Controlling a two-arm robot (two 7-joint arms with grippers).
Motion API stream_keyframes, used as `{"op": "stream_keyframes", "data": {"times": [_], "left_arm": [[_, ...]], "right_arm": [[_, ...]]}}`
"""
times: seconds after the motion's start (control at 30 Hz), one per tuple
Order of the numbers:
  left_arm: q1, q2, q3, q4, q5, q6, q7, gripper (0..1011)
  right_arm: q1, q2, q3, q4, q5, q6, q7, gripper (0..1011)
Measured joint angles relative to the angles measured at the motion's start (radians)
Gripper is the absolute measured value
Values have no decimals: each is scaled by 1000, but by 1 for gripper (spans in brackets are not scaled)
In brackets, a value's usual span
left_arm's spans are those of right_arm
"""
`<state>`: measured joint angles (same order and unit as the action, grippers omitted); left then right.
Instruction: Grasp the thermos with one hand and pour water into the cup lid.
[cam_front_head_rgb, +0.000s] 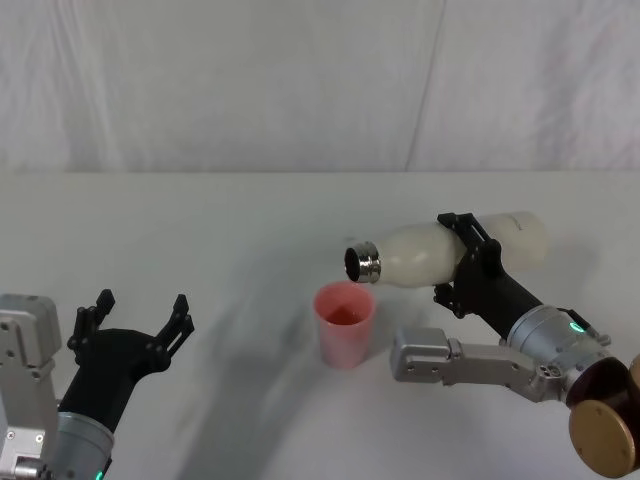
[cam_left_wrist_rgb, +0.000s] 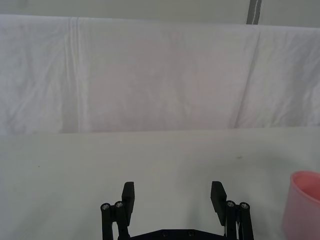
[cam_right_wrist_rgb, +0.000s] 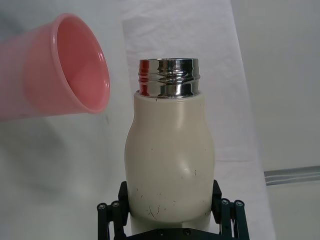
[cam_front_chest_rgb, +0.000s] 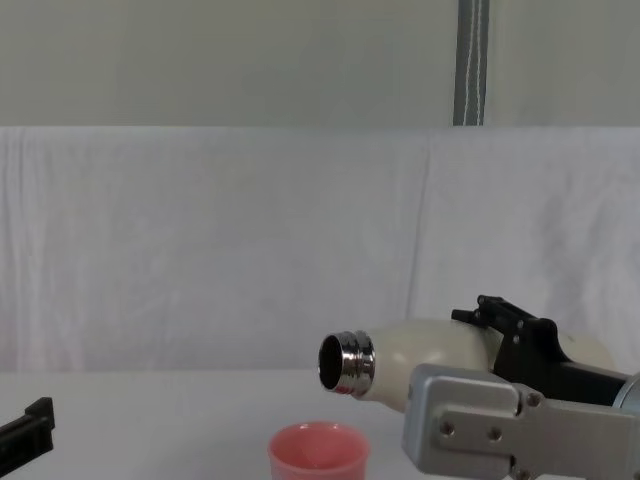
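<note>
1. Right gripper (cam_front_head_rgb: 470, 262) pinches the thermos (cam_front_head_rgb: 440, 252) at mid-body — held near horizontal, steel mouth just above the cup lid (cam_front_head_rgb: 345, 323), for pouring.
2. Cup lid stands upright on the counter (cam_front_head_rgb: 200, 230).
3. Left gripper (cam_front_head_rgb: 140, 322) idles, fingers spread — well apart.

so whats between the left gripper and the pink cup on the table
Nothing: in the head view only bare white table separates the open, idle left gripper from the cup lid. The right gripper holds the thermos tipped above it.
</note>
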<state>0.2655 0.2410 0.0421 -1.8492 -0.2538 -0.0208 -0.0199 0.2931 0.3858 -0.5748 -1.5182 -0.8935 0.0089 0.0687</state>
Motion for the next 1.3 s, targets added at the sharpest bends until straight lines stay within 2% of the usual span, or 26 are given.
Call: {"op": "stream_keyframes", "data": {"times": [1.3], "left_arm": [[0, 0, 0, 0, 0, 0, 0, 1001]], "right_arm": [[25, 19, -27, -14, -69, 29, -1, 950]]}}
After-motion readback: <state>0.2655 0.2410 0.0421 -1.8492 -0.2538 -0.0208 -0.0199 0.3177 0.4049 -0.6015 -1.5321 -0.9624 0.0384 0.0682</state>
